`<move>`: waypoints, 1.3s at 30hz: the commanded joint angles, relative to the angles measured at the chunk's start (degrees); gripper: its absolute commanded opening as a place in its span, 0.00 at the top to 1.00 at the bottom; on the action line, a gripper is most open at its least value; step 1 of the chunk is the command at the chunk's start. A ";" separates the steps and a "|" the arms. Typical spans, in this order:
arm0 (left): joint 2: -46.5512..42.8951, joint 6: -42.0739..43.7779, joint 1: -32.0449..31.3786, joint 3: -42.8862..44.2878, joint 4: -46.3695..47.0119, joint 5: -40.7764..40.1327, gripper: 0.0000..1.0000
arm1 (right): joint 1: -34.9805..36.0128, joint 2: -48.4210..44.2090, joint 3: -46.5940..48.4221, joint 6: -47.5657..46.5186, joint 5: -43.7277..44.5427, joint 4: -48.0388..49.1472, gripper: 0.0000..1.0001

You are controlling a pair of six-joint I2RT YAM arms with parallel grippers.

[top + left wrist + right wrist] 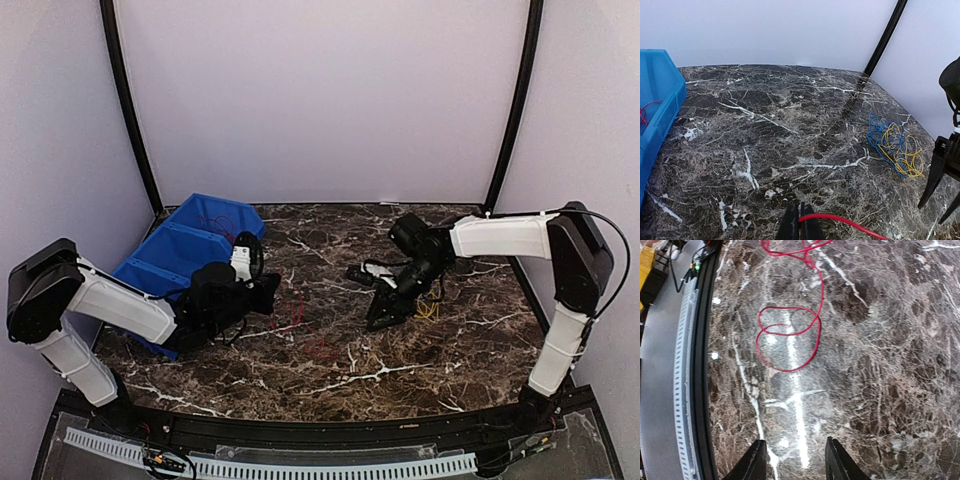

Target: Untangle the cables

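Clenching the red cable (pixel 832 217) in the left claw (pixel 800 215), bottom centre, likely to untangle its loops, already clear of the blue-and-yellow tangle (pixel 890 145) at right, with right claw (pixel 795 444) released.

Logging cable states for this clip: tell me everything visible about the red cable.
The red cable is a thin, flexible, glossy wire. One stretch is pinched in the shut left gripper and leads away from its fingertips. The rest lies slack on the marble table in loose overlapping loops between the two arms, apart from the blue and yellow bundle. The open right gripper hangs near the loops without touching them.
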 commanded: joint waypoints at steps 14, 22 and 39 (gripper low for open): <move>-0.64 -5.48 -0.04 -3.51 -2.81 1.21 1.00 | 14.05 1.26 -2.25 -8.81 13.49 12.55 0.38; 0.75 -5.78 -0.01 -2.46 -4.01 1.90 1.00 | 18.26 6.46 -1.02 -7.89 20.28 17.43 0.34; -10.84 -5.78 -0.30 -3.27 -18.46 2.27 0.50 | 15.46 -5.20 -2.73 -5.96 14.14 11.54 1.00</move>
